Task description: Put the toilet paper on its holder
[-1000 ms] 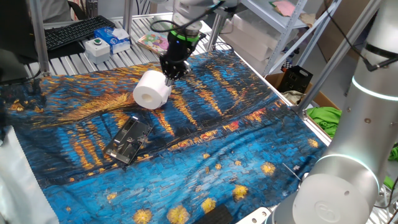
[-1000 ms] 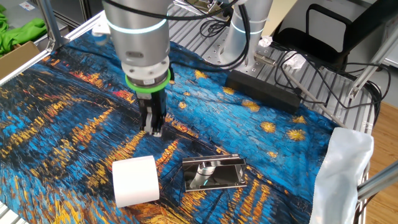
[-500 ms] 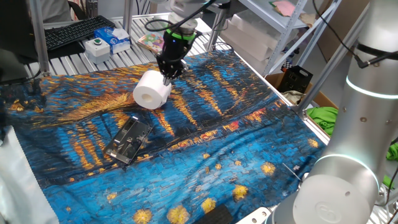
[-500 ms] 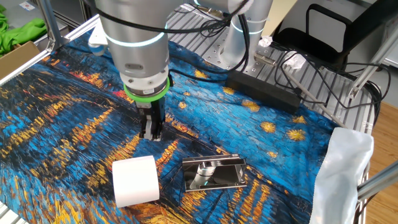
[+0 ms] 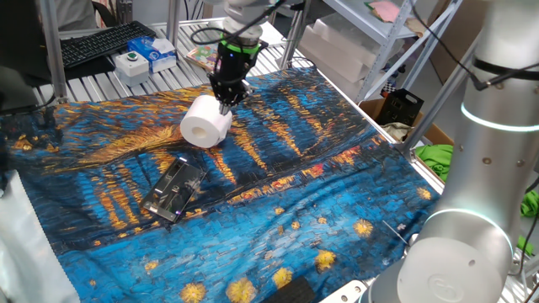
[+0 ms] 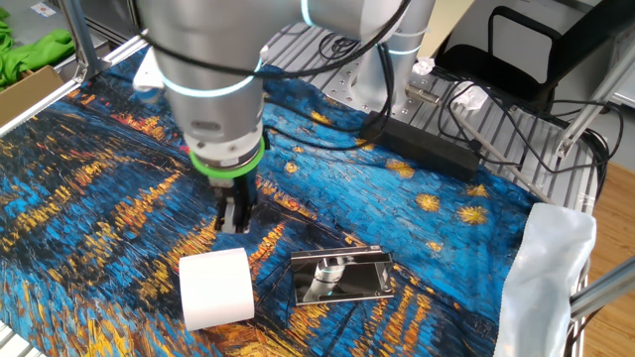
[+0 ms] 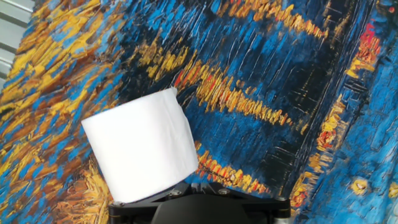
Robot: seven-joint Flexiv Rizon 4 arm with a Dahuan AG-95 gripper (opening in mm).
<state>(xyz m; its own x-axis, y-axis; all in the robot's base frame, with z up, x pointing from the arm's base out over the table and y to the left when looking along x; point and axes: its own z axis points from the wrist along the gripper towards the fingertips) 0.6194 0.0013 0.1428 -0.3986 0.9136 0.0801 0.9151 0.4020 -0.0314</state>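
**Closing in on the roll**

Gripper (image 6: 236,220) of mine hangs well above the painted cloth (image 5: 320,168), fingers pointing straight down and drawn narrow, nothing between them. It sits higher than the toilet paper (image 5: 205,122), on the side toward the far edge of the worktop in the one fixed view; the fingertips are clear of the roll, and in the other fixed view a sliver of cloth shows between us. Down my own hand camera the toilet paper (image 7: 142,146) fills the lower left, lying on its side, with its curved white wall facing me and its near end tucked under my housing.

The roll lies on the cloth near the far left part of the worktop, its hollow core facing the left edge in the one fixed view. The holder (image 5: 174,189) lies flat on the cloth a little nearer the front edge, close to the roll but not touching it; in the other fixed view the holder (image 6: 342,275) gleams just beside the roll's flat end.

My read: this is the approach to the pick, nothing loaded yet. Next I'd need to spread my fingers wide enough to straddle that plump body, centre over it, settle down and squeeze gently, since soft paper will give. After that comes lining the core up with the holder's bar.
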